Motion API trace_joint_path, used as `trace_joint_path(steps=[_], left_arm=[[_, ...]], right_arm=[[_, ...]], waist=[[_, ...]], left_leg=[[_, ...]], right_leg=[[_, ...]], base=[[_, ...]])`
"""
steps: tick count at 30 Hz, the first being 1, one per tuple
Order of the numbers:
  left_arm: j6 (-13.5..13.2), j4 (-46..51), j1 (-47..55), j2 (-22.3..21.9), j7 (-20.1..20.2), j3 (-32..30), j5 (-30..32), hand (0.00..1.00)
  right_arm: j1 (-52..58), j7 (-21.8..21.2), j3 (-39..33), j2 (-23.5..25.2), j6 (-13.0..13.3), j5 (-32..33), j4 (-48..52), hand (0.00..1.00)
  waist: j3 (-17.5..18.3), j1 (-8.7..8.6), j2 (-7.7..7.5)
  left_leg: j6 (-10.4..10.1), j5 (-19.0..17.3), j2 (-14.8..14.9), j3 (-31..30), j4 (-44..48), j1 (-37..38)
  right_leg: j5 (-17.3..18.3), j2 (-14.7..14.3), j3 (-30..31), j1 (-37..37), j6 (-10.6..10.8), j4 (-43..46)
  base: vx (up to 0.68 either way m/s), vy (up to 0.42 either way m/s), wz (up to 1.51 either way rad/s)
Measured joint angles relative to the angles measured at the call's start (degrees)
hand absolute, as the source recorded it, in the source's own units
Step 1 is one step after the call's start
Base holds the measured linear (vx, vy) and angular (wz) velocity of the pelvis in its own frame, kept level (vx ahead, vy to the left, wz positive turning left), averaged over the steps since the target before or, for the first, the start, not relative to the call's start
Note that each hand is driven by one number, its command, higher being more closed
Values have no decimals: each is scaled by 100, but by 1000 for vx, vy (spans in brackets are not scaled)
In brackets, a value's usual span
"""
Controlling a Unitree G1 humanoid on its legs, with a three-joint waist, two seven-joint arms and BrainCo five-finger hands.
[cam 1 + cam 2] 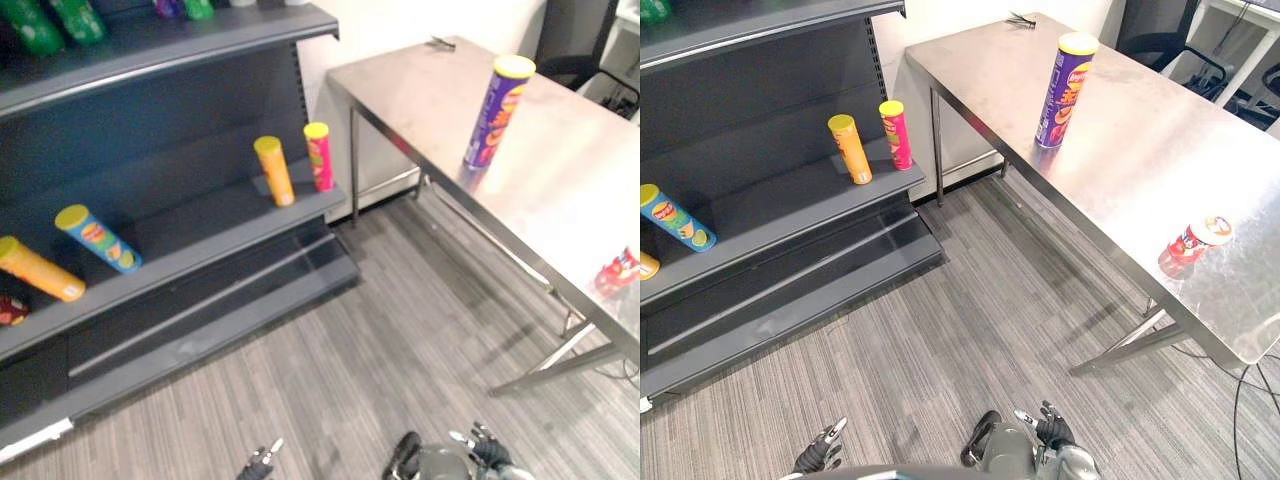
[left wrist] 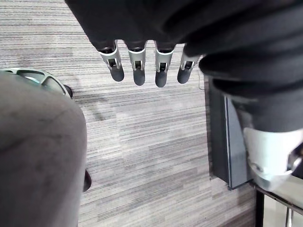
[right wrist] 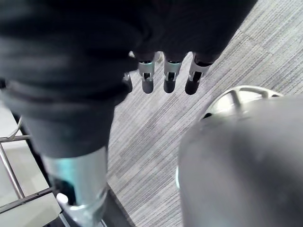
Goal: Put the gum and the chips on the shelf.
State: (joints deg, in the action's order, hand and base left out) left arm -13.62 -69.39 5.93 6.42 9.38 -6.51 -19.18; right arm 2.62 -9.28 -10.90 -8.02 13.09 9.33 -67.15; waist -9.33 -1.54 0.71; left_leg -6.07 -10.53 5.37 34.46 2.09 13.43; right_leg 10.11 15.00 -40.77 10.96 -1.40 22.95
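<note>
Both hands hang at the bottom edge of the head views, above grey striped carpet: left hand toward lower left, right hand at lower centre. In the wrist views each hand's fingers point down straight and relaxed, holding nothing.

Purple chips can stands upright with a yellow lid, upper centre, on a steel table that fills the right side. It is probably a light, stiff tube with a smooth skin, tall and easy to tip; a wrap of fingers and thumb round its middle looks safest.

Gum tub, small and red with a white lid, stands upright near the table's right front edge, well apart from the can. It looks hard and light, so a pinch across its body suits it.

Dark grey shelf stands at left, holding an upright orange can and pink can just beside each other, and a tilted blue can.
</note>
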Motion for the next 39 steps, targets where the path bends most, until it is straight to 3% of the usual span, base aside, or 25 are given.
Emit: trace_joint_path(steps=[4,5,6,7,8,9,10,14,17,21,23,24,25,27,29,32,34,39], left_arm=[[39,-3,-59,85,-22,-5,1,0],[44,-4,-81,127,-27,3,2,0],[41,4,-105,84,-40,3,-2,0],[41,4,-103,51,-43,-1,-41,0],[40,5,-98,-27,-43,-15,-95,0],[39,5,-57,-47,-41,-17,-96,0],[33,38,-67,-78,-44,-28,-110,0],[-109,307,-175,-248,-35,-75,-110,0],[-212,379,-174,-254,-19,-138,-109,0],[-208,329,-172,-332,-29,-423,-266,0],[-207,318,-141,-367,-31,-460,-308,0],[-206,272,-118,-381,-26,-450,-316,0],[-202,257,-138,-322,-30,-459,-314,0],[-202,106,-169,-164,-31,-284,-294,0],[-201,96,-171,-115,-57,-218,-237,0],[-197,-34,-170,-86,-87,-22,-189,0],[-191,-77,-169,-32,-89,77,-169,0],[-169,-123,-170,-86,-97,281,60,0]], right_arm=[[28,9,-109,29,-20,9,-15,0],[36,8,-94,21,-19,9,-55,0],[42,15,-95,-63,-21,10,-97,0],[44,21,-94,-124,-21,16,-112,0],[57,38,-96,-233,-22,27,-133,0],[77,45,-99,-272,-22,30,-130,0],[94,66,-211,-326,-19,83,-141,0],[276,143,-909,-342,-32,302,-469,0],[332,183,-1163,-326,-32,447,-449,0],[330,186,-1191,-231,-3,447,-237,0],[332,175,-1246,-185,-3,442,-234,0],[349,163,-1293,-178,-7,429,-242,0],[317,163,-1335,-96,-11,418,-247,0],[289,108,-1343,57,-2,402,-246,0],[227,110,-1353,73,-4,386,-307,0],[177,125,-1365,83,-30,167,-332,0],[238,138,-1554,120,-41,27,-353,0],[379,170,-2041,105,-71,-55,-479,0]], waist=[[42,8,-141],[38,0,-157],[35,6,-47],[31,6,43],[8,18,163],[17,23,208],[27,2,234],[-21,6,94],[-30,15,66],[-32,17,50],[-15,30,79],[6,35,121],[38,36,44],[166,53,-155],[185,56,-164],[191,55,-67],[217,46,18],[307,18,180]], left_leg=[[-267,-435,140,369,591,-181],[-323,-472,443,470,1598,-462],[-289,-438,889,567,2711,-700],[-245,-389,1136,588,3215,-789],[-63,-152,1524,509,4087,-944],[28,21,1623,380,4445,-1058],[-19,-64,1635,32,4868,-1271],[8,-375,1306,-762,4754,-1986],[40,-353,1062,-1346,3365,-2427],[-51,164,699,-2595,1271,-2385],[-74,496,647,-2597,837,-2208],[-162,999,607,-2585,685,-2034],[-160,940,498,-2484,737,-1985],[22,692,311,-1966,701,-1811],[148,594,251,-1580,638,-1672],[199,564,190,-1071,483,-1344],[199,565,151,-964,447,-1176],[196,566,99,-1014,248,-1052]], right_leg=[[574,232,41,369,-79,783],[585,160,203,367,-92,758],[619,-39,406,322,-148,693],[645,-179,555,312,-178,688],[693,-456,928,263,-311,689],[712,-583,1139,263,-368,689],[728,-750,1457,241,-395,659],[653,-1115,2228,-293,-342,215],[626,-1313,2890,-521,-180,-40],[753,-1330,3851,-621,128,-70],[896,-1315,4177,-652,356,38],[1000,-1296,4370,-652,525,163],[1032,-1161,4457,-665,584,177],[700,-818,4422,-678,917,-256],[352,-666,4306,-743,1039,-634],[-170,-464,3452,-785,1039,-924],[-333,-419,3162,-874,1003,-1068],[-381,-421,2902,-1031,986,-1362]], base=[[40,-84,-21],[142,-203,-84],[192,-248,-101],[247,-221,-140],[178,-121,-130],[231,-86,-166],[167,-61,-153],[230,-64,-115],[194,49,-120],[253,209,-120],[307,316,-98],[323,365,-95],[310,382,-85],[258,359,-89],[221,362,-97],[116,184,-89],[66,72,-62],[42,8,-10]])
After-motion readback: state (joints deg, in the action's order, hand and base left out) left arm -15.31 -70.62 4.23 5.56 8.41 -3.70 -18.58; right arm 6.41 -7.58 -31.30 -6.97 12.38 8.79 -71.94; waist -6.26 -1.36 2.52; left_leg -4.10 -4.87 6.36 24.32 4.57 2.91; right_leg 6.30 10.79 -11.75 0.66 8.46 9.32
